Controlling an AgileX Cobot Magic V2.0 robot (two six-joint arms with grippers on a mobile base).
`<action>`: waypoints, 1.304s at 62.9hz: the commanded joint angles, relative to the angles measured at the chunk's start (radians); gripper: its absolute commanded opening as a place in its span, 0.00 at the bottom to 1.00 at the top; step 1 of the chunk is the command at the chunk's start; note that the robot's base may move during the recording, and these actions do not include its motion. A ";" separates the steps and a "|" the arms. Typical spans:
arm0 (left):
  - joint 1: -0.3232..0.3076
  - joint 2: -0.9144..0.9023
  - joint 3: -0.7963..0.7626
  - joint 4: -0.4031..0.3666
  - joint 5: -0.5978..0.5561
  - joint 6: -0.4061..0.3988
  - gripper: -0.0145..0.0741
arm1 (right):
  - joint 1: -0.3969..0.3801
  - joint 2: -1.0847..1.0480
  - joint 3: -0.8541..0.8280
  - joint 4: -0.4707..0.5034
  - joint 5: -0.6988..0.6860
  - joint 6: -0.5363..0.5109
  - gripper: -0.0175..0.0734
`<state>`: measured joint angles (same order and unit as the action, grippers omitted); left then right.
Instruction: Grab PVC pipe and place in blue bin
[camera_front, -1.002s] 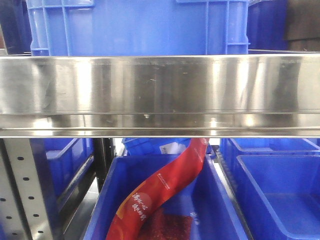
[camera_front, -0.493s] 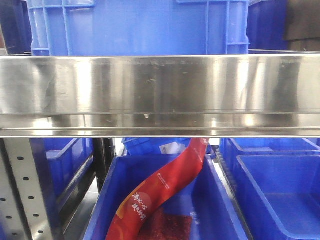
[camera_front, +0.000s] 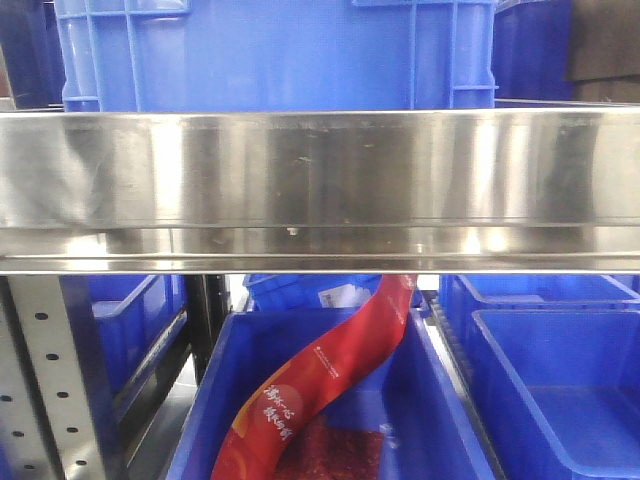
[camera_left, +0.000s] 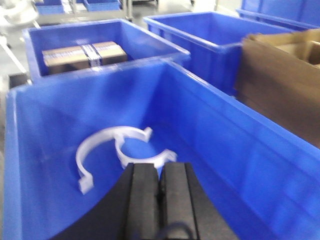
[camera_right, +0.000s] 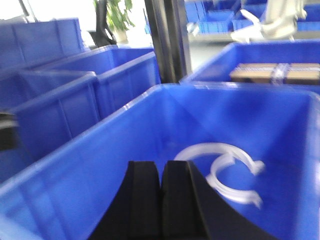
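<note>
Two white C-shaped plastic pipe pieces lie on the floor of a blue bin (camera_left: 230, 150), a larger one (camera_left: 92, 147) and a smaller one (camera_left: 131, 160). My left gripper (camera_left: 159, 170) is shut and empty, just above and in front of the smaller piece. The right wrist view shows the same bin (camera_right: 95, 170) and both white pieces (camera_right: 215, 149), which lie to the right of my right gripper (camera_right: 161, 167). That gripper is shut and empty. No straight pipe shows in any view. Neither gripper shows in the front view.
A steel shelf rail (camera_front: 320, 190) fills the front view, with a blue crate (camera_front: 270, 50) above it and a red bag (camera_front: 320, 380) in a bin below. A taped cardboard box (camera_left: 82, 54) sits in the bin behind. Brown cardboard (camera_left: 280, 85) stands to the right.
</note>
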<state>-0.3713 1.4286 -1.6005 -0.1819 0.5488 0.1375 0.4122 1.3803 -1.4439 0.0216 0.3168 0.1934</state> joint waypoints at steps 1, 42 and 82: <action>-0.008 -0.086 0.054 -0.022 0.000 0.001 0.04 | -0.001 -0.052 0.038 -0.041 -0.032 -0.003 0.01; -0.008 -0.789 0.888 -0.022 -0.306 0.001 0.04 | -0.001 -0.534 0.765 -0.045 -0.439 -0.003 0.01; -0.008 -0.835 0.893 -0.013 -0.337 0.001 0.04 | -0.001 -0.682 0.760 -0.037 -0.213 -0.003 0.01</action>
<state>-0.3713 0.6011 -0.7109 -0.1946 0.2415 0.1375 0.4122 0.7056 -0.6796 -0.0182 0.1122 0.1925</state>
